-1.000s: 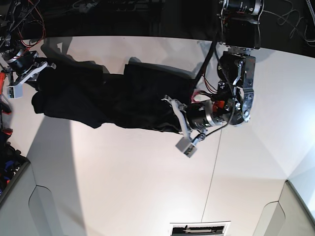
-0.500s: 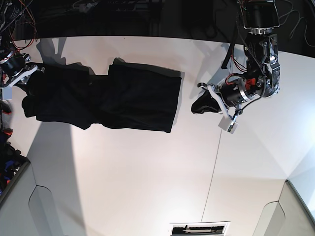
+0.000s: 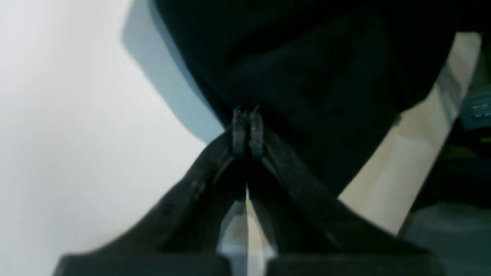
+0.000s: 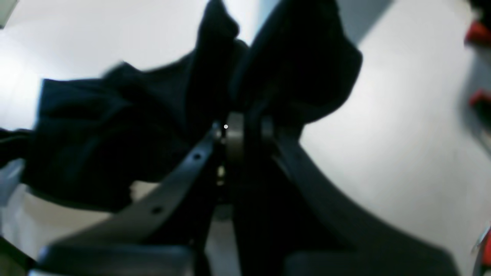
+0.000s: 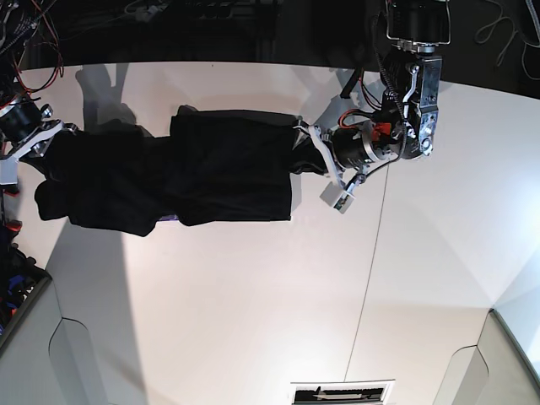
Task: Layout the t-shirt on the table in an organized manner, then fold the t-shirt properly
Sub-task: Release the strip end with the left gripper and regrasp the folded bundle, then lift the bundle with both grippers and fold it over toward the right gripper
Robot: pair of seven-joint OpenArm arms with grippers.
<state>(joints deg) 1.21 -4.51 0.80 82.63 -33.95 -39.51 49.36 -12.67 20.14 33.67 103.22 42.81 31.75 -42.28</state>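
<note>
The black t-shirt (image 5: 211, 169) lies stretched sideways across the far half of the white table (image 5: 253, 295). My right gripper (image 5: 52, 137) is at its left end, shut on a bunched fold of the black cloth (image 4: 115, 126); the cloth rises between the fingers (image 4: 234, 138). My left gripper (image 5: 302, 159) is at the shirt's right edge. Its fingertips (image 3: 239, 126) are pressed together against the dark cloth (image 3: 326, 76), and no cloth shows between them.
A thin dark seam line (image 5: 371, 270) runs down the table right of centre. Grey angled panels stand at the near left (image 5: 34, 337) and near right (image 5: 510, 354) corners. A slotted plate (image 5: 342, 392) lies at the front edge, and cables and red parts (image 5: 13, 51) hang at far left.
My left gripper swung off to the right of the shirt, then came back to its right edge. The t-shirt has shifted left and lies flatter and straighter.
</note>
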